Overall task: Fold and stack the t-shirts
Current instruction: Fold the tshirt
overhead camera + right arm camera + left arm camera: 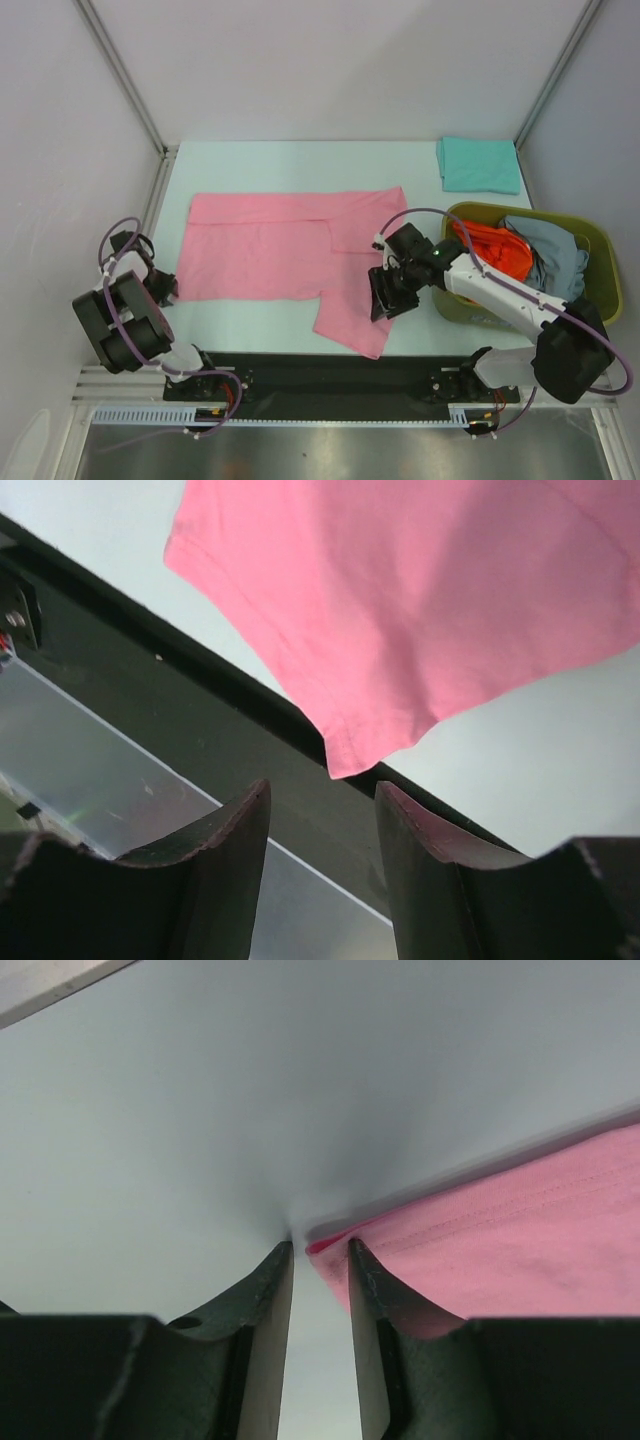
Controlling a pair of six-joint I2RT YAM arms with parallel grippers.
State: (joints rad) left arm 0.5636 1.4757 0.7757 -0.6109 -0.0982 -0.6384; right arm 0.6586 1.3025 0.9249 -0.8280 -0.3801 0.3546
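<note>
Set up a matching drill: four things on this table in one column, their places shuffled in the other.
Things:
1 pink shirt
2 teal shirt
3 orange shirt
4 basket

Places:
A folded, far right corner
B standing at the right edge
C spread flat, centre
D inside the basket

Pairs: 1-C, 2-A, 3-D, 4-B

Left arm folded back by the table (pixel 300 165) left edge, left gripper (pixel 320 1247) low, fingers narrowly parted. Right arm reaches left along the near edge, right gripper (pixel 322 788) angled down, jaws apart, empty.
</note>
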